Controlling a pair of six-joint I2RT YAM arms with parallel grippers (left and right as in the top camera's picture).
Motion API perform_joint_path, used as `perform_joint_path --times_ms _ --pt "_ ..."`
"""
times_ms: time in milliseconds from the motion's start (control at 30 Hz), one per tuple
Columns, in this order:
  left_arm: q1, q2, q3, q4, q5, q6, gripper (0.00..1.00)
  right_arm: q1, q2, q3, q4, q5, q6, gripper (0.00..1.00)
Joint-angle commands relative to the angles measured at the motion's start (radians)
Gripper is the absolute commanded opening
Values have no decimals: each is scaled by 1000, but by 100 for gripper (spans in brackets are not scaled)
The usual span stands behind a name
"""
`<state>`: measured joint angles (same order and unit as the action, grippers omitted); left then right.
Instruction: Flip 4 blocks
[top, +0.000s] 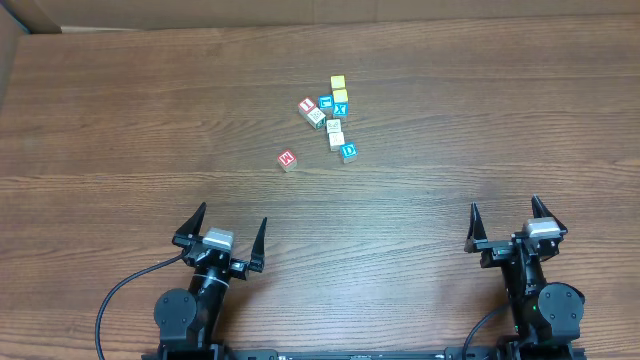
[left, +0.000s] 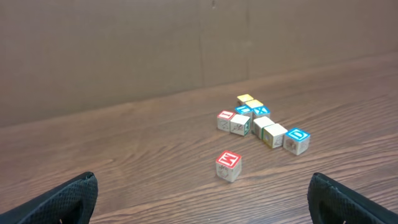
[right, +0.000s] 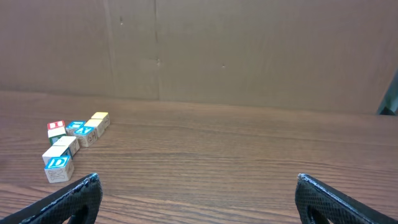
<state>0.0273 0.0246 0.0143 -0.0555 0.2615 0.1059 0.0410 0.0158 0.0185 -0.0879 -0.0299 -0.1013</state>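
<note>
Blocks for this job sit on the table (top: 450, 100) a little beyond its middle, well ahead of both arms. You will find the red W block (top: 288, 159) on its own, to the left of the cluster and nearer to you, with its white letter on a red top face. The blue D block (top: 348, 152) marks the near end of the cluster. The two pale blocks (top: 334, 127) stand in a short row just behind it, close against each other. Farther along that same row comes the blue X cube (top: 340, 109), then the yellow cubes (top: 338, 82) at the far end. Three more small cubes (top: 317, 112) huddle just to the left of the row.

Your left gripper (top: 231, 218) is at the near edge with its fingers spread wide apart and nothing between them. In its wrist view the red W block is the closest cube, roughly centred between the two fingertips. Your right gripper (top: 505, 207) is also at the near edge, on the right, jaws fully apart and holding nothing. Its wrist view shows the cluster off to the left, with the blue D block nearest and a cardboard wall (right: 249, 50) behind the table.
</note>
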Motion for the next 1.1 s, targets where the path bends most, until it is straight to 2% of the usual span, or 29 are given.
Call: perform_joint_path --times_ms 0,167,333,433,667,933,1067 --pt "5 0 45 2 54 -39 100 -3 -11 -11 6 -6 -1 100" --pt "5 1 124 -66 53 -135 100 -3 -11 -11 6 -6 0 100" --pt "5 50 293 -192 54 -136 100 -3 -11 -11 6 -6 -1 100" --pt "5 140 418 -268 54 -136 100 -3 -11 -11 6 -6 -1 100" --pt "5 489 793 -510 116 -135 100 -3 -11 -11 6 -6 -1 100" --pt "5 1002 1373 -977 213 -129 100 -3 -11 -11 6 -6 -1 100" --pt "5 1209 1576 -1114 276 -130 100 -3 -11 -11 6 -6 -1 100"
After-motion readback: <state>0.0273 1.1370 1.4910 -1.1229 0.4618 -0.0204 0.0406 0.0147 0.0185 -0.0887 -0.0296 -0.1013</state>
